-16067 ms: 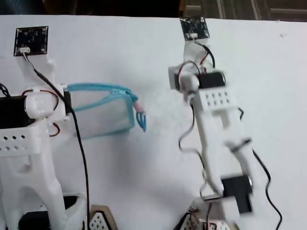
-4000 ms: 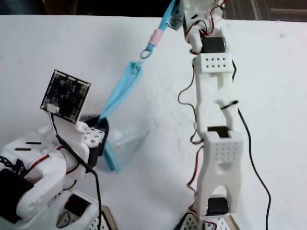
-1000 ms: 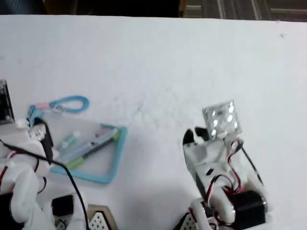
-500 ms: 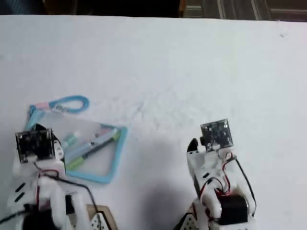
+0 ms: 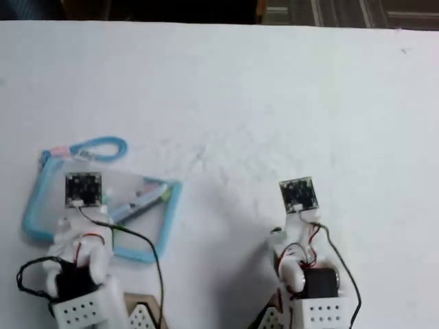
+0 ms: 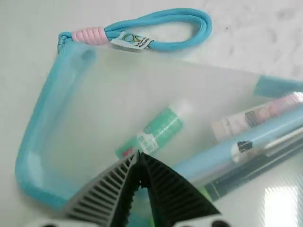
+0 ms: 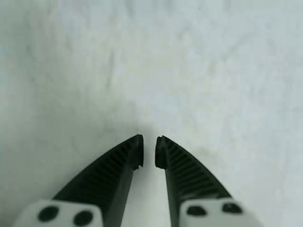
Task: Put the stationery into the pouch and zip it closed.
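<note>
Pouch (image 6: pixel 94 104) beneath left gripper (image 6: pixel 138 157), jaws closed

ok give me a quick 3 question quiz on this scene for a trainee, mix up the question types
1. True or false: the stationery lies loose on the table, outside the pouch.
2. What is under the right gripper? A) bare table B) the pouch C) a pen
3. Fill in: the blue loop joins the pouch's corner through a ___ sleeve.

Key: 1 false, it shows through the clear pouch from inside; 2 A; 3 pink.
</note>
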